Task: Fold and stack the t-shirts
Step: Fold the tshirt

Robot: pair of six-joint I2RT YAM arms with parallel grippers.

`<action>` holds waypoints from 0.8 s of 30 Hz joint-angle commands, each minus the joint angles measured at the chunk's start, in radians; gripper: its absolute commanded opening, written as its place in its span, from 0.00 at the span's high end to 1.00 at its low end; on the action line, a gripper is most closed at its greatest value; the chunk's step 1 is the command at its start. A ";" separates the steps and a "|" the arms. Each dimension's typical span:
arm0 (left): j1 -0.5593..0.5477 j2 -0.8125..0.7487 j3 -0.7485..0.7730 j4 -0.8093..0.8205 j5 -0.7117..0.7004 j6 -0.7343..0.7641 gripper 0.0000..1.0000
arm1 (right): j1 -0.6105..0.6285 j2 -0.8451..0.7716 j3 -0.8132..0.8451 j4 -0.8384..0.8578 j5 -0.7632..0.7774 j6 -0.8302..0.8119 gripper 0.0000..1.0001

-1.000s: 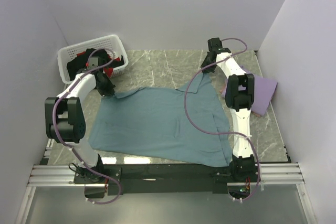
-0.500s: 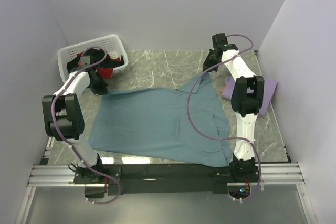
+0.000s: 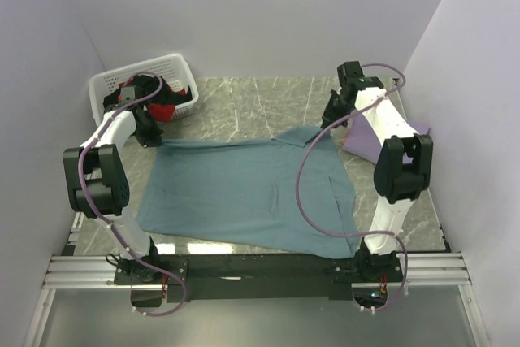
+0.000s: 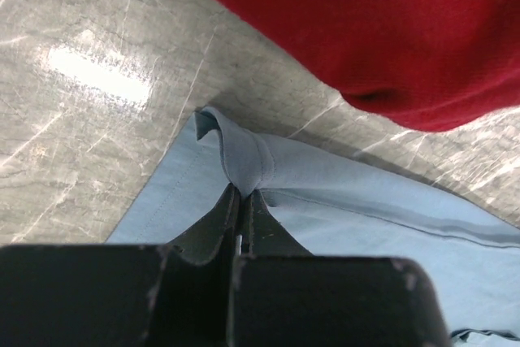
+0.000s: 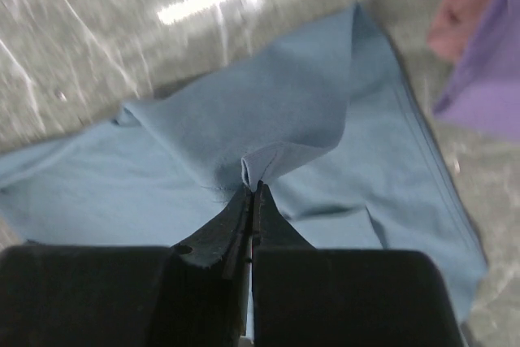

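Fingers tight on teal t-shirt

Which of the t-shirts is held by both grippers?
The teal-blue t-shirt, spread on the table: the left gripper and the right gripper both pinch its far edge. The lavender t-shirt lies unheld at right.

This was a robotics lab test cell, not a home. The left arm and right arm stood bolted to an aluminium extrusion rail at the near edge of a marble-patterned table, with purple cables looped along them. Plain pale partition walls boxed the table in on three sides. The only household items were a white slotted basket of red and black clothes, a lavender t-shirt and a teal-blue t-shirt spread on the table.
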 commanded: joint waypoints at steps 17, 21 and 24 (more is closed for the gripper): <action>0.106 -0.086 -0.011 -0.074 -0.030 0.133 1.00 | 0.053 -0.465 -0.282 -0.182 -0.002 0.012 1.00; 0.114 -0.100 -0.031 -0.082 0.017 0.137 0.99 | 0.102 -0.526 -0.360 -0.192 0.004 0.041 1.00; 0.115 -0.110 -0.054 -0.085 0.017 0.147 1.00 | 0.156 -0.566 -0.445 -0.190 0.004 0.076 1.00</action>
